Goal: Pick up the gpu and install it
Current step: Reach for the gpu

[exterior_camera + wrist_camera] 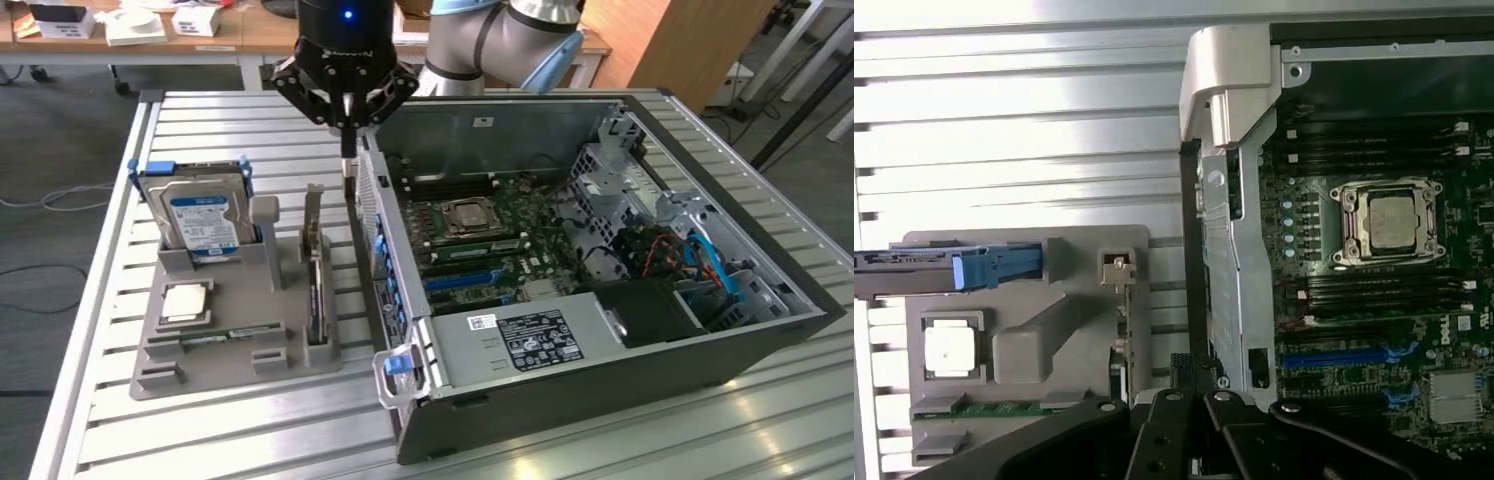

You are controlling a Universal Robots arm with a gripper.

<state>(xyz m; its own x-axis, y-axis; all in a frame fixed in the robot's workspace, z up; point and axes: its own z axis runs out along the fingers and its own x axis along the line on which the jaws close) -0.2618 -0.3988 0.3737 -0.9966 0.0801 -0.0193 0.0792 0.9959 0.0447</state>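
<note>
pincer: my pincer (350,150) is pressed together with nothing pinched as far as I can see. It hangs high, about over the seam between tray and case.
gpu: the gpu (316,270) stands on edge in a slot of the grey tray (200,375), on the side next to the open case (601,390). From the wrist its pale bracket tab (1116,268) shows end-on. Untouched.
neighbours: a grey post (267,240) sits just beside the card, and the hard drive (200,215) is further to the exterior view's left.
step: I'd call this lining up for the grab, nothing lifted yet.
doing it well: imo spread the tips before dropping, line them up across the card's thin top edge, and bite mid-board rather than on the bracket. Pull straight up so it doesn't bind in the slot.
watch out: tight lane here, with the post on one side and the case wall on the other. A crooked drop probably clips one of them.
table: the slatted table (200,440) carries tray and case.
</note>
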